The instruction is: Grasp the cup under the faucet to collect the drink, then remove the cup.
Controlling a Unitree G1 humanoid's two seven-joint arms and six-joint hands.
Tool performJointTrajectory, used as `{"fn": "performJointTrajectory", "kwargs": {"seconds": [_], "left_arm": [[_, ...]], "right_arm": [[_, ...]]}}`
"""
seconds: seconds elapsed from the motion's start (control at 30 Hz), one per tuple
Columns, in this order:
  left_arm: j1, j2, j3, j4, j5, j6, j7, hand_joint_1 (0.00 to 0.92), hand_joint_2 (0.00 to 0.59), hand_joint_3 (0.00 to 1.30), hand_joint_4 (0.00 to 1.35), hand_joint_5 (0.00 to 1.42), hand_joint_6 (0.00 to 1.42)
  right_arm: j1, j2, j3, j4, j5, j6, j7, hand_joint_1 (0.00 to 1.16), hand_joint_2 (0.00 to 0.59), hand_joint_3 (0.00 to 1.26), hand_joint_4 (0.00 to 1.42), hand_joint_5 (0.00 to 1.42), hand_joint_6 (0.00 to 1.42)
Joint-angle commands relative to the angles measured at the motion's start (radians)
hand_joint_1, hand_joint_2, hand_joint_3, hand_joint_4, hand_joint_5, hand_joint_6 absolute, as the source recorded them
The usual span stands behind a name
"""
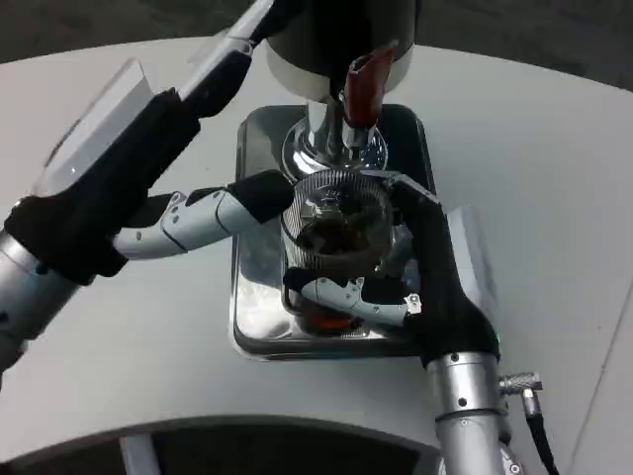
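Clear ribbed cup (pixel 336 230): you see it holding dark drink, above the steel drip tray (pixel 259 327) below the red-handled faucet (pixel 364 87).
Right hand (pixel 396 282): your fingers wrap the cup.
Left hand (pixel 213 218): fingertips touching the cup's side, grip unclear.

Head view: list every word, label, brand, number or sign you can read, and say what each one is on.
None can be read: no text shows on the dispenser, its red tap handle, the cup, the steel tray, the table or either hand.

The cup (pixel 336 233) is held above the tray (pixel 259 327) before the faucet (pixel 364 87), between left hand (pixel 213 216) and right hand (pixel 396 287).
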Motion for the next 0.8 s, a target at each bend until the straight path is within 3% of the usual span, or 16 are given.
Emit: {"fn": "performJointTrajectory", "kwargs": {"seconds": [0.03, 0.17, 0.4, 0.6, 0.8], "left_arm": [[0.038, 0.020, 0.026, -0.034, 0.000, 0.007, 0.007, 0.000, 0.152, 0.00, 0.00, 0.02, 0.00], [0.077, 0.020, 0.050, -0.058, 0.018, -0.002, 0.020, 0.000, 0.154, 0.00, 0.00, 0.00, 0.00], [0.193, 0.044, 0.128, -0.133, 0.132, 0.076, 0.065, 0.000, 0.151, 0.00, 0.00, 0.00, 0.00], [0.326, 0.096, 0.166, -0.199, 0.232, 0.150, 0.047, 0.000, 0.127, 0.00, 0.00, 0.00, 0.00], [0.432, 0.145, 0.161, -0.248, 0.293, 0.171, 0.026, 0.000, 0.119, 0.00, 0.00, 0.00, 0.00]], "right_arm": [[0.053, -0.003, 0.024, -0.090, -0.005, 0.014, 0.044, 1.11, 0.123, 0.65, 0.83, 0.92, 1.24], [0.105, 0.001, 0.040, -0.152, -0.015, 0.027, 0.059, 1.11, 0.122, 0.65, 0.83, 0.92, 1.25], [0.192, -0.008, 0.042, -0.298, -0.023, 0.069, 0.107, 1.11, 0.121, 0.65, 0.83, 0.92, 1.27], [0.258, -0.040, 0.042, -0.426, -0.022, 0.099, 0.191, 1.11, 0.121, 0.65, 0.84, 0.92, 1.27], [0.309, -0.062, 0.030, -0.524, -0.009, 0.113, 0.250, 1.11, 0.121, 0.65, 0.84, 0.92, 1.28]]}}
